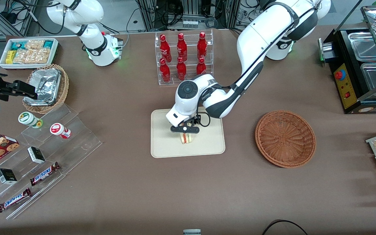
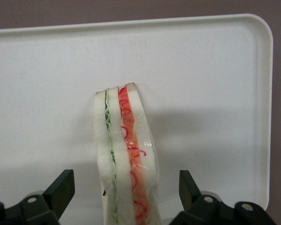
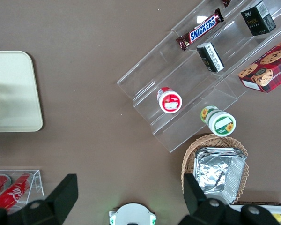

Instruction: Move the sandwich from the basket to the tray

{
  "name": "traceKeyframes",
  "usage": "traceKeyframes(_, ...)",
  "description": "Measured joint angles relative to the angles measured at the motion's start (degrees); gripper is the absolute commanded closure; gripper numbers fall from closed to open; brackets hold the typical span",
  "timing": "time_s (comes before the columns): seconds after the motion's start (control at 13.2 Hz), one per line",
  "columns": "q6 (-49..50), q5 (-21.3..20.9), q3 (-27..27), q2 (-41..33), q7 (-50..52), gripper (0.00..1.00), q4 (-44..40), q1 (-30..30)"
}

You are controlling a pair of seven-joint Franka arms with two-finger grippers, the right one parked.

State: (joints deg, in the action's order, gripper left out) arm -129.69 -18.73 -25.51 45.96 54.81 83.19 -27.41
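Wrist view shows the sandwich (image 2: 125,159) standing on edge near the middle of the tray (image 2: 215,65), with the gripper (image 2: 126,197) jaws wide apart around it. You should lift straight up (the basket (image 1: 285,138) is empty).

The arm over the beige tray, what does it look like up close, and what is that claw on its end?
The working arm has glossy white rounded shells with dark grey bands at its joints, a round dark cap with a ring mark, and a thin black cable along it. Its black two-finger gripper, over the cream-beige rectangular plastic tray, carries angular black fingers on a bar with small screws.
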Motion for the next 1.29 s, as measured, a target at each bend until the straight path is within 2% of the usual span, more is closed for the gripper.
traceKeyframes(0.3, 1.28, 0.01, 0.74, -3.85, 0.63, 0.00, -0.99, 0.77)
traceKeyframes(0.61, 6.55, 0.24, 2.53, -11.19, 7.66, 0.00, -1.28, 3.12)
traceKeyframes(0.99, 19.64, 2.37, 3.63, -20.26, 6.93, 0.00, -1.27, 11.64)
traceKeyframes(1.29, 29.14, 6.94, 3.88, -26.09, -3.63, 0.00, -1.03, 19.94)
